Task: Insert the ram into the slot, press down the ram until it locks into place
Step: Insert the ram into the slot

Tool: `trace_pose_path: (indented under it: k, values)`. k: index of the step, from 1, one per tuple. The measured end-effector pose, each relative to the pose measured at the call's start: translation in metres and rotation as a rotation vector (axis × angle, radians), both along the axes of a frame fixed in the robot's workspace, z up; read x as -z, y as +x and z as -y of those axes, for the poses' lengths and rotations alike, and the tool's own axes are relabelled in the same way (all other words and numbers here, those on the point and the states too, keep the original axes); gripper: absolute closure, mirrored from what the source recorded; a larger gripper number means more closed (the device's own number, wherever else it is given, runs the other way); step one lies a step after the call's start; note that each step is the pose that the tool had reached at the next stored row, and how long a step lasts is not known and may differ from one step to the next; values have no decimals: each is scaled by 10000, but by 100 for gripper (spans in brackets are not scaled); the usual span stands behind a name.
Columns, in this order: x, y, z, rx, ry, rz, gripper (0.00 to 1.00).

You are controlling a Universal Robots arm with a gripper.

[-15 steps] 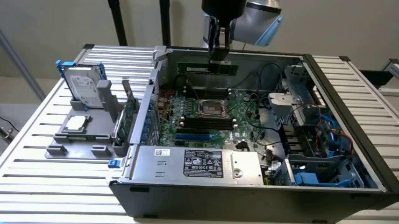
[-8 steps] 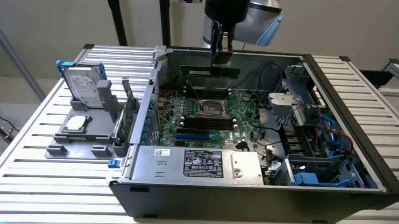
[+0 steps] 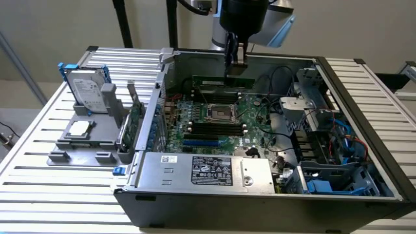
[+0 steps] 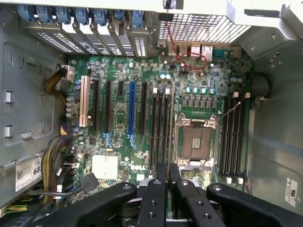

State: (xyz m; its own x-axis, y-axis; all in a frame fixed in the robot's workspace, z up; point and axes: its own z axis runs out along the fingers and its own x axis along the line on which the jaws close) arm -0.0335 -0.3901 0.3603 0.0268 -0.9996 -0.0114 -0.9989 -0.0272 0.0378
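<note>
- The gripper [image 3: 236,68] is hanging over the open computer case [image 3: 364,146], its fingers [image 4: 156,198] clamping the ram [image 3: 223,81] by its upper edge.
- The ram is hanging level above the motherboard [image 3: 250,114], appearing at 12 o'clock from the CPU socket [image 3: 218,112] in the exterior view and touching no slot.
- The black slots [image 3: 215,127] are lying empty at 6 o'clock from that socket, with the blue slot [image 3: 201,143] just beyond them at 6 o'clock.
</note>
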Motion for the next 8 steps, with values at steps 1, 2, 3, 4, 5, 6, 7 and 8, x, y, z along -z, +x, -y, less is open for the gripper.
trace_pose_path:
  k: [1, 2, 3, 4, 5, 6, 7, 8]
  values:
    - [19, 2, 8, 0, 0, 0, 86]
    - [37, 2, 16, 0, -2, -1, 86]
    - [55, 2, 23, 0, 0, 0, 86]
    - [74, 2, 31, 0, 0, 0, 86]
    - [92, 3, 38, 0, 0, 0, 86]
    - [110, 3, 45, 0, 0, 0, 86]
    - [128, 3, 53, 0, -1, 0, 86]
    - [147, 3, 59, 0, -1, 0, 86]
